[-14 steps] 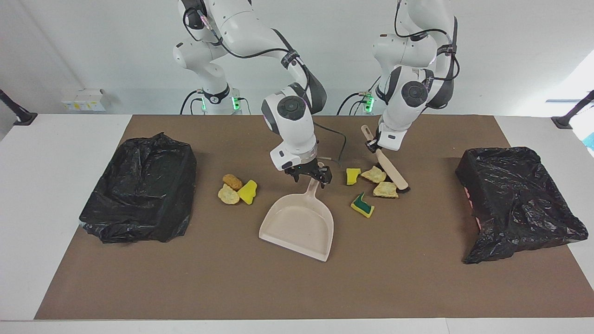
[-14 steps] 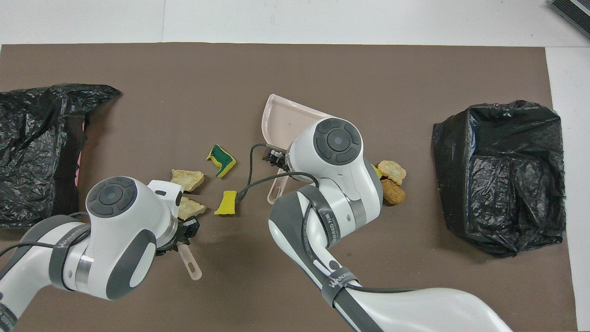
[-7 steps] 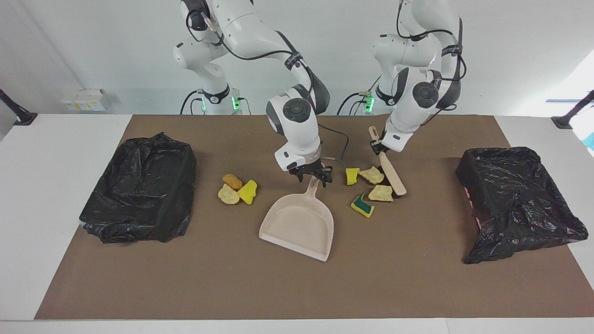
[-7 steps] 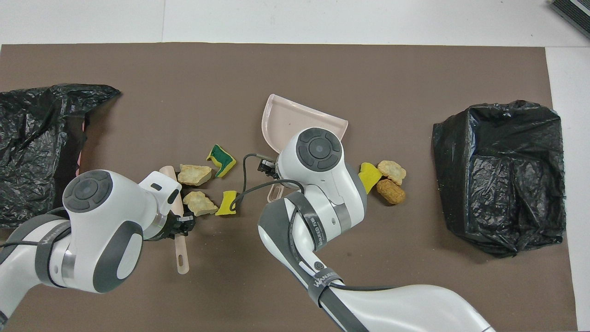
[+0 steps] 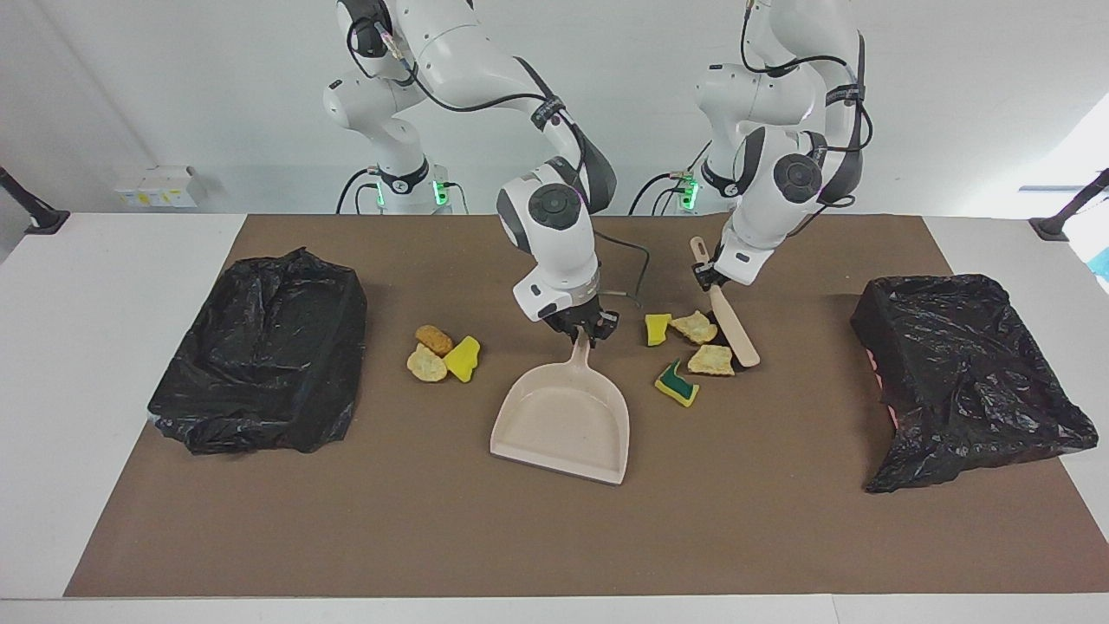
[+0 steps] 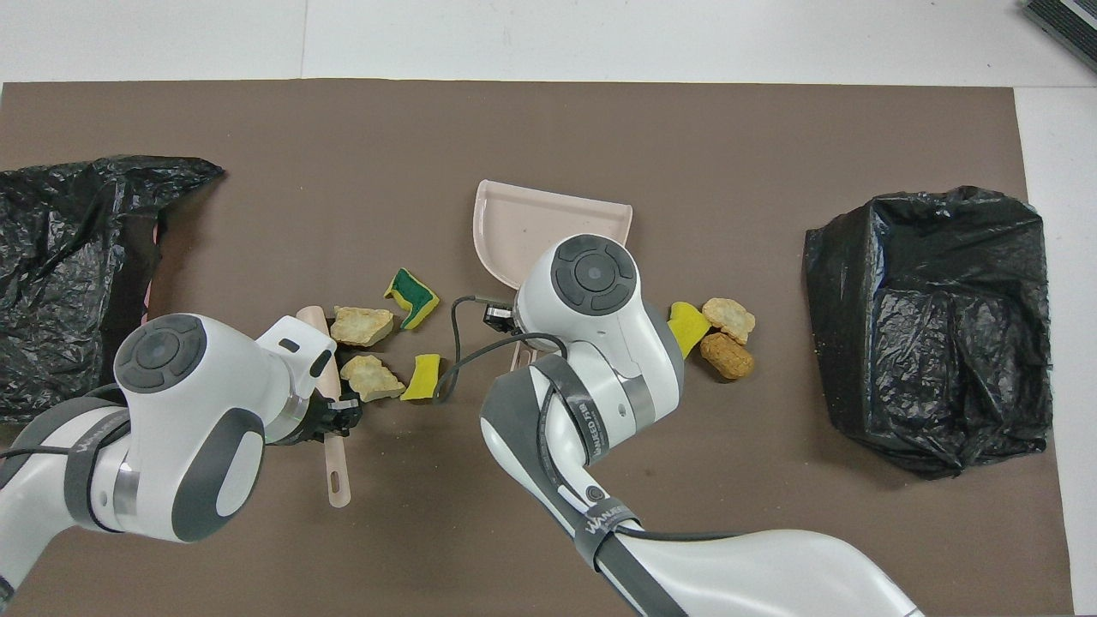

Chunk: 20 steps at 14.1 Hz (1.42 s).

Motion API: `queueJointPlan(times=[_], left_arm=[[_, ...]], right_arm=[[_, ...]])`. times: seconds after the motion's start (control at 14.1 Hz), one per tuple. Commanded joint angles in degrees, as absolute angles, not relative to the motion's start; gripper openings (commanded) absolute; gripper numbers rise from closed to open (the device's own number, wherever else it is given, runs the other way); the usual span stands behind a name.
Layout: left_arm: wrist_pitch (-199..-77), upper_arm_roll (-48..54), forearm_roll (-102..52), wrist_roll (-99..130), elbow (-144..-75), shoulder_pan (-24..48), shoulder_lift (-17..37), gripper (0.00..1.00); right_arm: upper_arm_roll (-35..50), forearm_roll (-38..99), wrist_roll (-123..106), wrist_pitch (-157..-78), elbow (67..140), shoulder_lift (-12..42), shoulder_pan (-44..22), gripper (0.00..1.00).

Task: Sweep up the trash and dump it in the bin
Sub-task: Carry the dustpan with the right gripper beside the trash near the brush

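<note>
My right gripper point(image 5: 583, 334) is shut on the handle of a pale pink dustpan point(image 5: 563, 425), which lies flat mid-table with its mouth away from the robots. My left gripper point(image 5: 706, 276) is shut on a pale wooden brush point(image 5: 735, 328) whose head rests on the mat. Two tan scraps point(image 5: 695, 326) point(image 5: 711, 360) lie against the brush. A small yellow scrap point(image 5: 658, 328) and a yellow scrap with a green layer point(image 5: 677, 384) lie between the brush and the dustpan. An orange-brown scrap point(image 5: 433, 338), a tan one point(image 5: 425, 364) and a yellow one point(image 5: 463, 358) cluster toward the right arm's end.
Two bins lined with black bags stand on the brown mat, one at the right arm's end point(image 5: 260, 347) and one at the left arm's end point(image 5: 962, 373). A black cable point(image 5: 637, 269) hangs from the right wrist.
The brush pushed the two tan scraps a little toward the dustpan, then stopped. The right gripper turned the dustpan, so its mouth now faces more squarely away from the robots.
</note>
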State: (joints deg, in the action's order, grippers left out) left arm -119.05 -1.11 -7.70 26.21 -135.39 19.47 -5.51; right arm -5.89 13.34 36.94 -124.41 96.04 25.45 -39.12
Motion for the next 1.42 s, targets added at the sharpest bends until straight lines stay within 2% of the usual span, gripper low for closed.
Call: queueJointPlan(times=[0.0, 0.36, 0.57, 0.85, 1.07, 1.35], left_arm=[[-119.7, -1.0, -8.8, 24.9, -134.9, 19.2, -4.7, 0.00], [-119.7, -0.9, -8.8, 24.8, -134.9, 19.2, -4.7, 0.00], [-119.7, -0.9, -8.8, 24.3, -134.9, 19.2, -4.7, 0.00], [-119.7, -0.9, -8.8, 24.1, -134.9, 19.3, -4.7, 0.00], [-120.4, -0.9, -8.8, 22.3, -134.9, 19.5, -4.7, 0.00], [-120.9, -0.9, -8.8, 20.9, -135.1, 19.5, -4.7, 0.00]], right_arm=[[-5.9, 13.9, 23.4, -116.6, 96.5, 19.3, -36.4, 0.00], [-5.8, 7.1, -5.0, -99.0, 100.1, 8.3, -32.3, 0.00], [-5.9, 6.5, -29.1, -99.8, 104.9, 6.5, -30.1, 0.00], [-5.8, 2.0, -46.2, -102.0, 106.1, 8.6, -29.4, 0.00], [-5.7, 1.8, -46.9, -102.6, 106.3, 10.3, -30.0, 0.00], [-5.5, -0.2, -46.2, -104.1, 106.1, 13.1, -33.8, 0.00]])
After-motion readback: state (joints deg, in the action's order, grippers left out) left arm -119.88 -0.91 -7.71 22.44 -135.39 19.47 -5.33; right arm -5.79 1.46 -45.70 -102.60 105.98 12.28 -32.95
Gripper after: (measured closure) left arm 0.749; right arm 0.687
